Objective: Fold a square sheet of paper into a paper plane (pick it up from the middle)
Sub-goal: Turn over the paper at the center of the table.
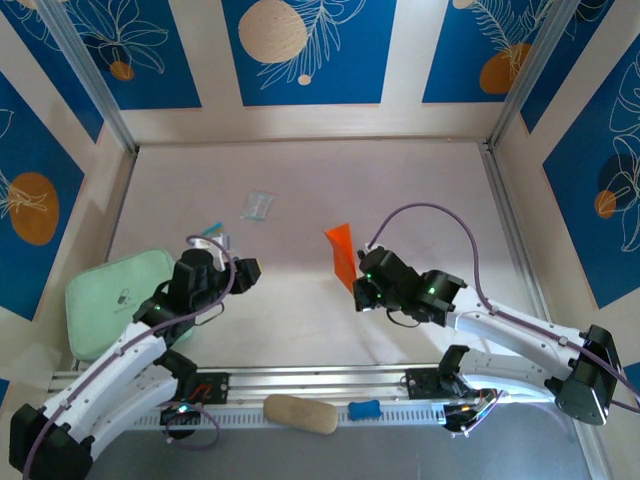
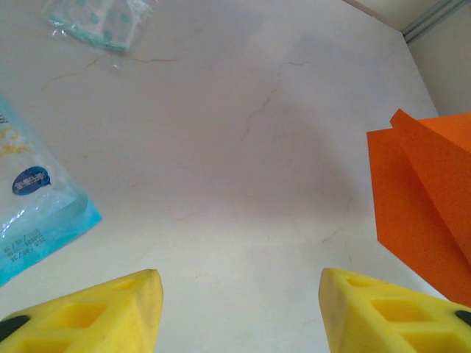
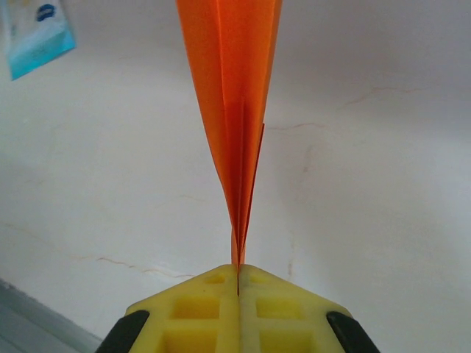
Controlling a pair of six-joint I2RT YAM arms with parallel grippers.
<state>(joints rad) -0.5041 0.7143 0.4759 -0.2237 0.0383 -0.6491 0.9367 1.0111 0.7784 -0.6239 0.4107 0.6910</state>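
The orange paper plane [image 3: 229,110] rises from the bottom centre of my right wrist view as a narrow folded wedge with a centre crease. My right pincer [image 3: 238,273] is clenched on its lower tip, pads pressed flat together over the layers. I judge that grip is there to hold the folds closed and carry the paper on edge, clear of the bench [image 1: 300,330]. From above, the plane sits just right of the frame's middle. My left pincer [image 2: 239,294] is released, its yellow fingers spread at the bottom of its own view with bare bench between them and nothing held. The orange paper shows at the right edge there, near but not touching, so I read that arm as standing off. The blue-and-white packet [image 2: 33,213] lies at the left edge, the clear wrapper [image 2: 99,22] at the upper left, and the mint green pad [image 1: 115,300] at the overhead frame's left.
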